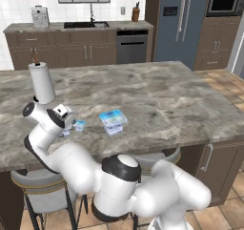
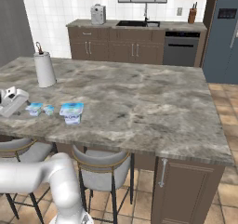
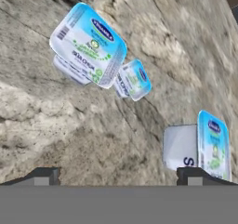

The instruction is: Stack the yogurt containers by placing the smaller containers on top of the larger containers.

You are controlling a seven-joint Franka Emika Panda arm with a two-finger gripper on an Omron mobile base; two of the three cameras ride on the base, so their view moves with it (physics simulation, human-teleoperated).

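Gripper jaws spread wide, nothing between them, hovering low over the near-left part of the grey-brown marble island countertop. In the hand view its two dark finger tips sit far apart at the bottom edge.

Nearest small white yogurt cup with light-blue foil lid lies right by one finger tip, not between the jaws; contact can't be judged. In the right base view this cup sits just beside the hand.

Second small white yogurt cup with light-blue lid is next out, also seen from the left base and from the right base. It sits just beside the bigger tub; touching or not is unclear.

Wider squarish white yogurt tub with light-blue lid and blue print sits right of both cups, upright on the counter, nothing stacked on it.

Farther left on the counter: white paper towel roll on a dark-knobbed holder, upright.

Beyond the island, dark wood cabinets with a grey steel dishwasher.
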